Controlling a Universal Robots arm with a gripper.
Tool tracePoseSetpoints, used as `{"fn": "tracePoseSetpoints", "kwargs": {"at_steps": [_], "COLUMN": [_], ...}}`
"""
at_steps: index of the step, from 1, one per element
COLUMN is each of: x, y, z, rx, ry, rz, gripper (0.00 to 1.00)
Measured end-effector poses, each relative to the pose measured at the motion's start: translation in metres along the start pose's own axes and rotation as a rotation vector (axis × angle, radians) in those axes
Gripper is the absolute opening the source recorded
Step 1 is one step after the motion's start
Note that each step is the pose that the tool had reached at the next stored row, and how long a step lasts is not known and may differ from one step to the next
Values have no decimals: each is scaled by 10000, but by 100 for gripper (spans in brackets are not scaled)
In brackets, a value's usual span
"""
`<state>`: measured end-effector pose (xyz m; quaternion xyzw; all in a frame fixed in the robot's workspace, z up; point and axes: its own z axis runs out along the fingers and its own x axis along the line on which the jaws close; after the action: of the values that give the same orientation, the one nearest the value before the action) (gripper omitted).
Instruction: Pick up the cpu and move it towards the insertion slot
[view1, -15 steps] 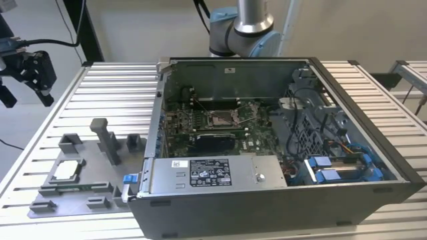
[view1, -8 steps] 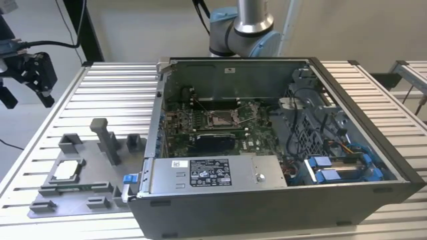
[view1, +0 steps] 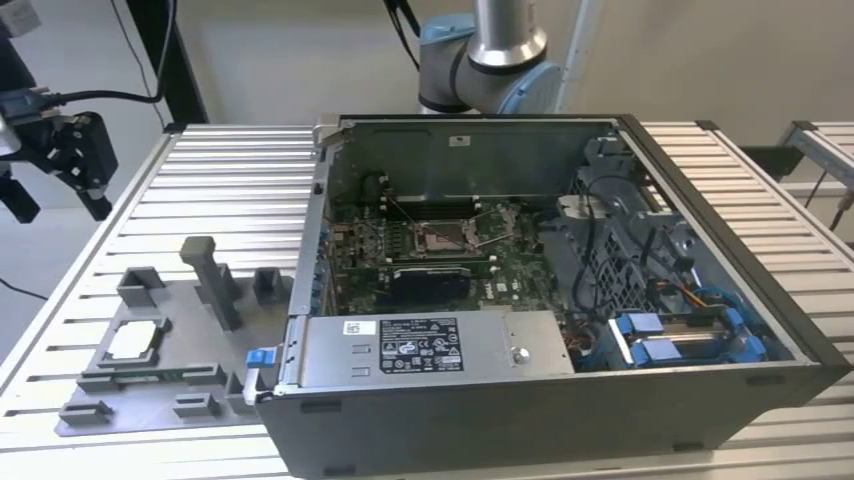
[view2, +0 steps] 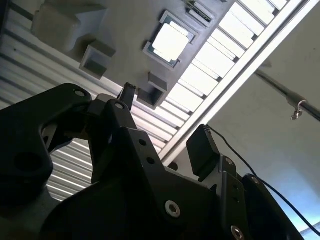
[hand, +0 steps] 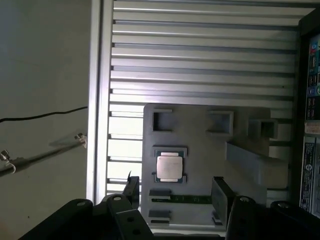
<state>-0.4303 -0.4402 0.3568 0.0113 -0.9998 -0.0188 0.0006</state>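
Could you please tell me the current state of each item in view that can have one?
gripper: open, empty, clear of the cpu.
cpu: lying flat in its seat on the grey fixture, not gripped.
insertion slot: uncovered, beige centre bare, no chip seated.
computer case: side open, board exposed.

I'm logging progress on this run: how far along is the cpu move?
Nothing looks done yet. The cpu lies in its grey fixture on the table, outside the computer case. In hand: nothing. The hand is open and apart from the cpu. Left: the grasp, the lift and the whole carry to the insertion slot inside the case.
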Motion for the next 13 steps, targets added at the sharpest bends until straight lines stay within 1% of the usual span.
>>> {"fn": "tracePoseSetpoints", "kwargs": {"at_steps": [3,13], "x": [0,0], "y": [1,0], "z": [15,144], "rx": [12,79], "ry": [-5,-2], "rz": [1,0], "gripper": [100,100]}}
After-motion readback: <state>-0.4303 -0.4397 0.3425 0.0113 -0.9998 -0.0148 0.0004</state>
